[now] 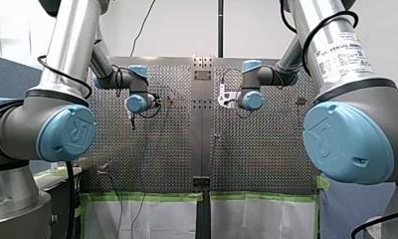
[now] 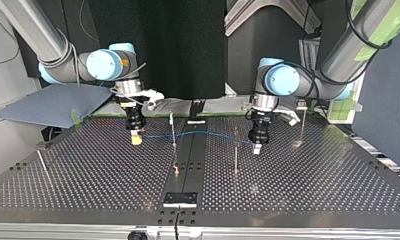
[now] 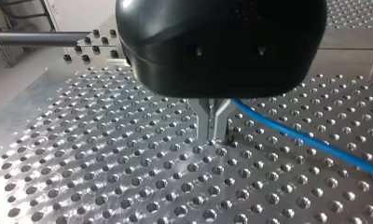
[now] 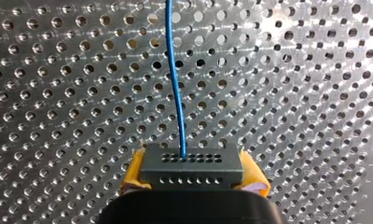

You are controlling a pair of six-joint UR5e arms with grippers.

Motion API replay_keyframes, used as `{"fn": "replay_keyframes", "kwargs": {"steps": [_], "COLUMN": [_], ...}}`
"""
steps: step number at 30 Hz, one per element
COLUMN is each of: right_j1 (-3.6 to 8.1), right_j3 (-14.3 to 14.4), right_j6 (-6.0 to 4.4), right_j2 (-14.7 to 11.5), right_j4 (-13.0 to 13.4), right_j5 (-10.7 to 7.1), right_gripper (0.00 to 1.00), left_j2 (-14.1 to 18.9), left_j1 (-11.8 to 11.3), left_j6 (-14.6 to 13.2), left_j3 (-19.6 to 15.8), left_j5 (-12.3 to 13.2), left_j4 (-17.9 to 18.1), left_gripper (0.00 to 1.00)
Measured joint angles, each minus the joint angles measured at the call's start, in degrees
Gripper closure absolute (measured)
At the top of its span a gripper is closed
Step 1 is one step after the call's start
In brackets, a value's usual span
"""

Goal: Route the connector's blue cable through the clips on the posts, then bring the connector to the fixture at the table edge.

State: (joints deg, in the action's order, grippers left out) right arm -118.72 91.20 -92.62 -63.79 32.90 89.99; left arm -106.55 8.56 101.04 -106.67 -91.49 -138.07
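The perforated metal surface [image 2: 88, 180] is filling the scene, and both arms are reaching down over its far half in the top view. My right arm [image 2: 105, 64] is coming in at that view's left and my left arm [image 2: 283, 80] at its right, and both are pointing their tools straight down.

The right tool [image 2: 136, 139] is hanging just above the surface, and its yellow pads [image 4: 134, 171] are clamping the connector from both sides. The left tool [image 3: 214, 135] is hovering close over the holes. Its metal fingers [image 3: 204, 122] are pressing together and pinching the cable's far end.

Two thin posts [image 2: 173, 131] [image 2: 235, 150] are standing upright between the tools, near the surface's middle strip. The fixture [image 2: 180, 199], a small dark block, is sitting at the near edge in the top view, well apart from both tools.

The connector [image 4: 191, 165], a grey block with rows of small holes, is facing the right wrist camera. The blue cable [image 4: 174, 84] is leaving its middle and running off the surface to the left tool. It is passing both posts on the way, but I cannot tell whether it is sitting in their clips.
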Motion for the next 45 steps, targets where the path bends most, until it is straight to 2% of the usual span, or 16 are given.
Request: {"fn": "replay_keyframes", "kwargs": {"steps": [2,12,14,15,16,17,18,19,24,25,30,38,45], "right_j1": [0.01,-0.25,-0.29,-0.3,-0.31,-0.31,-0.32,-0.32,-0.4,-0.43,-0.51,-0.58,-0.58], "right_j3": [0.0,0.0,0.0,0.0,0.0,0.0,0.0,0.0,0.0,0.0,0.0,0.0,0.0], "right_j6": [0.0,0.03,0.04,0.03,0.03,0.03,0.03,0.03,0.05,0.05,0.03,0.03,0.04], "right_j2": [0.0,0.1,0.1,0.1,0.1,0.1,0.1,0.1,0.1,0.1,0.1,0.1,0.1], "right_j4": [-0.1,-0.4,-0.4,-0.4,-0.5,-0.5,-0.5,-0.5,-0.6,-0.7,-0.9,-1.0,-1.1], "right_j5": [-0.2,-0.61,-0.61,-0.61,-0.61,-0.63,-0.64,-0.65,-0.76,-0.81,-0.93,-0.95,-0.95], "right_gripper": [1.0,1.0,1.0,1.0,1.0,1.0,1.0,1.0,1.0,1.0,1.0,1.0,1.0], "left_j2": [0.0,0.1,0.1,0.1,0.1,0.1,0.1,0.1,0.1,0.1,0.1,0.1,0.1], "left_j1": [0.0,0.5,0.4,0.4,0.3,0.3,0.2,0.2,0.2,0.2,0.4,0.7,0.6], "left_j6": [-0.1,-3.2,-3.0,-2.7,-2.4,-2.1,-1.9,-1.7,-1.0,-1.0,0.3,4.0,6.3], "left_j3": [0.0,0.0,0.0,0.0,0.0,0.0,-0.1,-0.1,-0.1,-0.1,-0.1,-1.3,-1.8], "left_j5": [-0.6,-4.8,-4.5,-4.4,-4.2,-4.1,-4.1,-4.0,-3.9,-3.9,-3.8,-0.6,0.7], "left_j4": [-0.1,-2.0,-2.0,-2.0,-2.0,-2.0,-2.0,-2.0,-2.2,-2.2,-3.5,-4.9,-4.8], "left_gripper": [0.5,0.5,0.42,0.42,0.34,0.11,0.11,0.05,0.05,0.0,0.0,0.0,0.0]}}
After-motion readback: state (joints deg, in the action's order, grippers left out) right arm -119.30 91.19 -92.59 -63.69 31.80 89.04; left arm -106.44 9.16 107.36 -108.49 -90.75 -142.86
